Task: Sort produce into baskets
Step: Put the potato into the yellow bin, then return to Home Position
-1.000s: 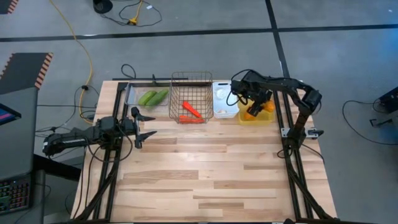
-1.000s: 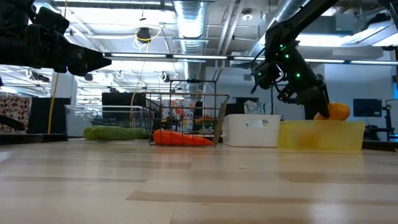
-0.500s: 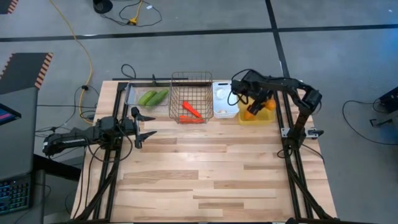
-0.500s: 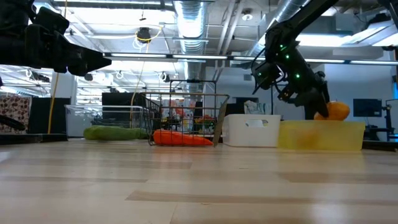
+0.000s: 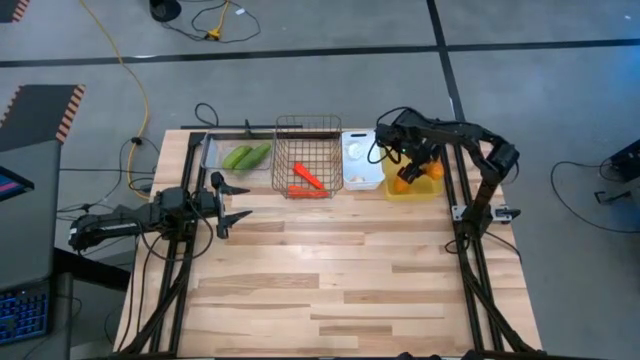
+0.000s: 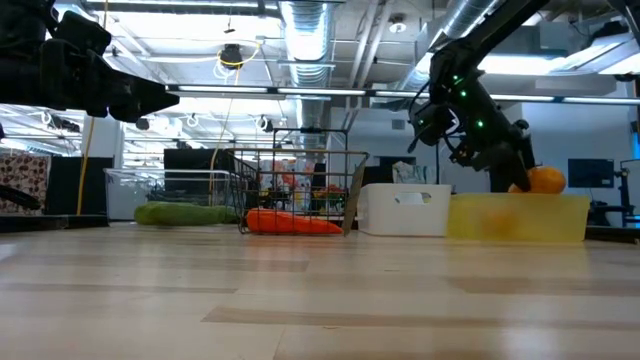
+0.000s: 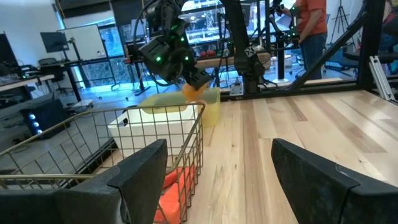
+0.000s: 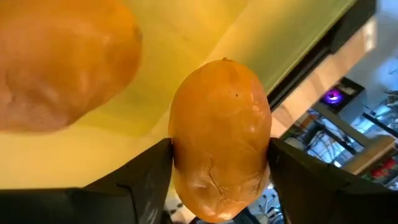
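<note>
Yellow plastic fills the right wrist view: the right gripper (image 8: 217, 171) sits inside the yellow bin (image 5: 412, 190) with an orange (image 8: 221, 137) between its two fingers (image 8: 146, 177), both of which touch the fruit's sides. A second orange (image 8: 59, 59) lies on the bin floor just beyond the held one. In the low view an orange (image 6: 545, 180) shows above the bin's rim at the gripper's tip.

Beside that gripper, on the side toward the other arm, stands the white bin (image 5: 360, 165), then the wire-mesh basket (image 5: 305, 150) with two carrots (image 5: 307, 183) in it, then the clear tray (image 5: 215, 155) holding two cucumbers (image 5: 246, 156).

The left gripper (image 5: 232, 200) hovers over bare table (image 5: 330, 280), well apart from the right one, its fingers spread wide and holding nothing; the wire-mesh basket is the nearest container ahead of it.

A person stands in the room beyond the table.
</note>
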